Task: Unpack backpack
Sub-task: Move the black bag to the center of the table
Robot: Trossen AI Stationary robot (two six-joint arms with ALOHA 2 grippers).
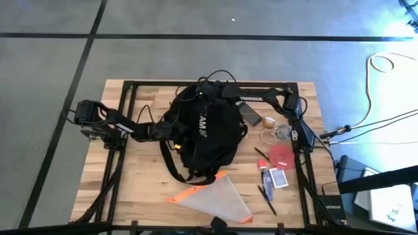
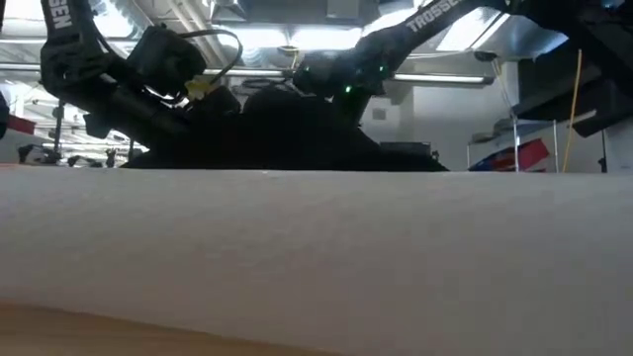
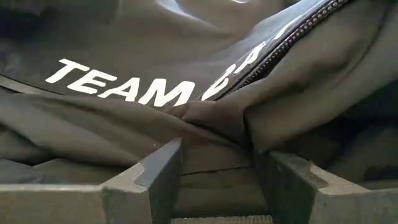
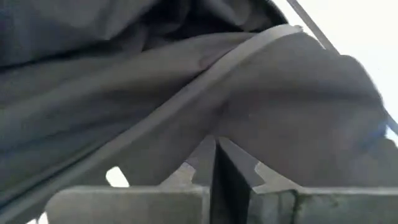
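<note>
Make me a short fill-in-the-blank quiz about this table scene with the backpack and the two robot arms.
1. The white lettering on the backpack reads ____ 247.
2. The left claw is open, with a fold of the backpack's ____ fabric between its fingers.
3. The right claw is ____ against the backpack fabric.
4. The translucent pouch has ____ trim.

Missing words: TEAM; black; shut; orange

- backpack [image 1: 209, 134]: black soft cloth, matt w/ slight sheen, creased; white printed lettering [image 3: 118, 84], smooth; zipper [image 3: 292, 37] w/ small teeth
- table [image 1: 130, 189]: light wood planks, smooth, grain visible
- pouch [image 1: 219, 199]: translucent sheet, prob. plastic, orange cloth-like trim
- left gripper [image 3: 217, 180] fingers [image 3: 158, 177]: dark grey matt, look like plastic
- floor [image 1: 52, 65]: grey, smooth, matt
</note>
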